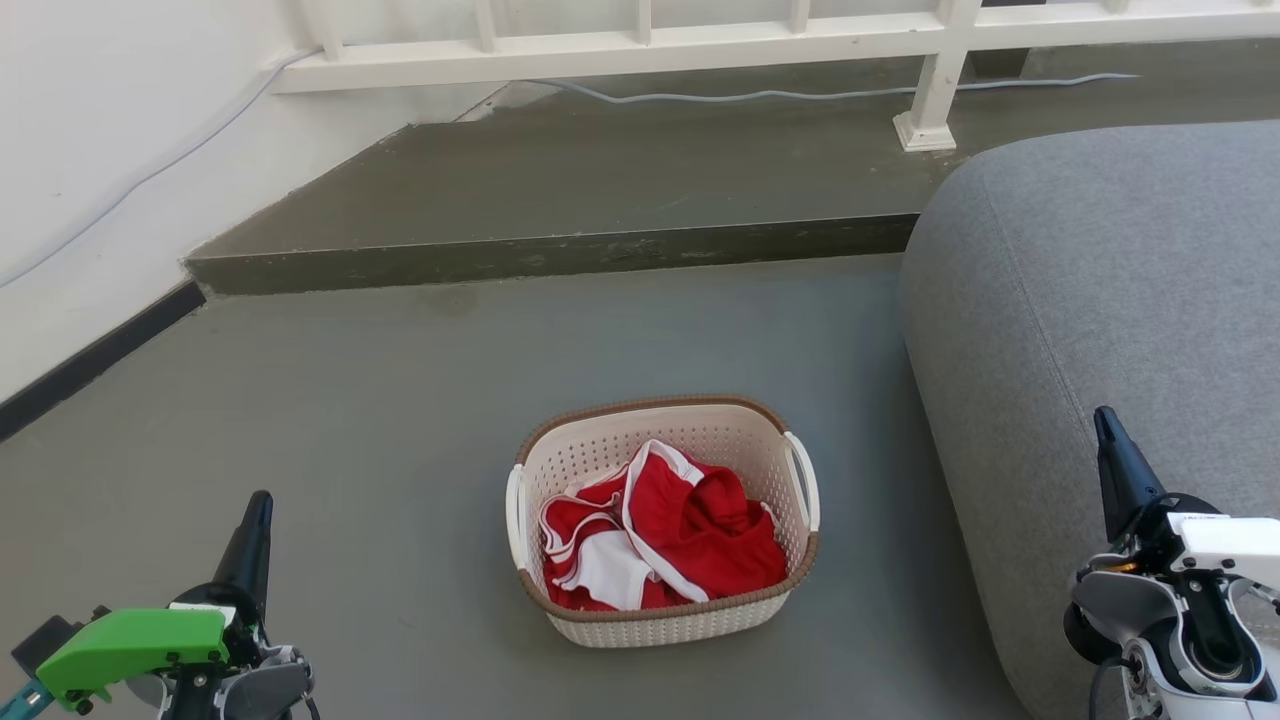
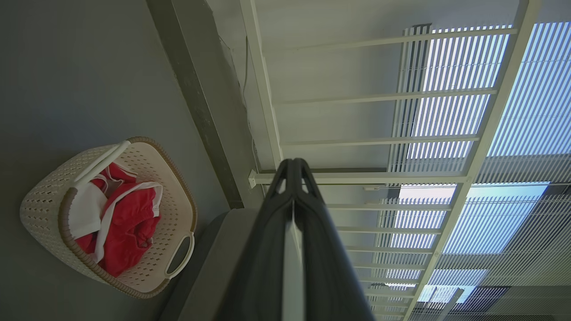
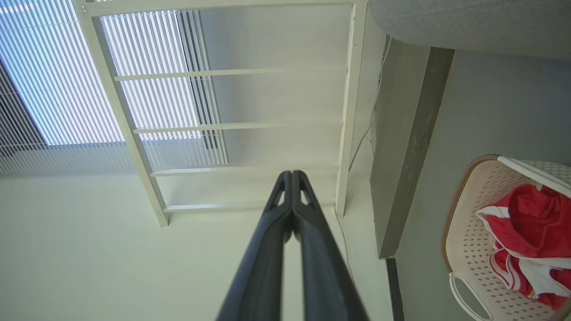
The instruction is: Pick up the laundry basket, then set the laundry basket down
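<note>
The basket [image 1: 655, 622] stands upright on the grey floor [image 1: 400, 400], mid-scene, with red-and-white clothes [image 1: 690, 530] inside. At the near left, well apart from it, the left gripper [image 1: 258, 502] has its fingers clenched together on nothing. At the near right, the right gripper [image 1: 1104, 418] is likewise clenched and empty, seen against the grey sofa [image 1: 1100, 280]. The sofa lies near the basket's right side. A step [image 1: 550, 255] crosses the far floor.

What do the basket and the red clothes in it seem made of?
The laundry basket: likely moulded plastic, matte cream, judging by its even punched holes; the brown rim looks woven but is probably plastic. The red clothes: soft fabric, creased, with white trim.
</note>
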Controlling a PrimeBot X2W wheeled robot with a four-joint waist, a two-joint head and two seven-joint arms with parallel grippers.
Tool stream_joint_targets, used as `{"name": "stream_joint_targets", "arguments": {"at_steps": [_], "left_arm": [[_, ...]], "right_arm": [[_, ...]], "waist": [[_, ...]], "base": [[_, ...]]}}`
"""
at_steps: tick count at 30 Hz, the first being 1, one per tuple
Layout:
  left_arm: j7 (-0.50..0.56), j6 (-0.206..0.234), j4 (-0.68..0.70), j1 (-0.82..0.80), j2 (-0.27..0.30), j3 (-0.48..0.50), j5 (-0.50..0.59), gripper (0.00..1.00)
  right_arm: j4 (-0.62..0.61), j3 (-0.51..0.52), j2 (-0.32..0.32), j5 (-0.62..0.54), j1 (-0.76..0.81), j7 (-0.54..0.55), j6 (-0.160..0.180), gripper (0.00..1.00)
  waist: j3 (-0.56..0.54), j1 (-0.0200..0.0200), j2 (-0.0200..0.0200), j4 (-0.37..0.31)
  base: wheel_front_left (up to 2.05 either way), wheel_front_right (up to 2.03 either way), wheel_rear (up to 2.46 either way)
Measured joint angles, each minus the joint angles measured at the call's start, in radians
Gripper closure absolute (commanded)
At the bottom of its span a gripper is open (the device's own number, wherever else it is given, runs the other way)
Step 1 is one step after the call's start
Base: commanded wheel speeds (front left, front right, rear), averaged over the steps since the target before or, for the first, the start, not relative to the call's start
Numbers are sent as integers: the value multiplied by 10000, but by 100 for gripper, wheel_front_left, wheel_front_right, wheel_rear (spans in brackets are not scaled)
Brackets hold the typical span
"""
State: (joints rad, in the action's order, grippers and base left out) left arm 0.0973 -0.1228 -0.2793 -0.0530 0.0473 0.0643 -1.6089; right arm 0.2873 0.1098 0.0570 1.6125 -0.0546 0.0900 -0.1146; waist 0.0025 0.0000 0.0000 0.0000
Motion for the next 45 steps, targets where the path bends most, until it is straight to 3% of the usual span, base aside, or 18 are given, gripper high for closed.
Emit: {"name": "stream_joint_targets", "arguments": {"at_steps": [45], "left_arm": [[2,0,-10,-46,-6,15,-12,100]], "right_arm": [[2,58,-12,8,-7,2,-27,100]], "waist": [[0,0,0,-1]], "base": [[0,0,0]]}}
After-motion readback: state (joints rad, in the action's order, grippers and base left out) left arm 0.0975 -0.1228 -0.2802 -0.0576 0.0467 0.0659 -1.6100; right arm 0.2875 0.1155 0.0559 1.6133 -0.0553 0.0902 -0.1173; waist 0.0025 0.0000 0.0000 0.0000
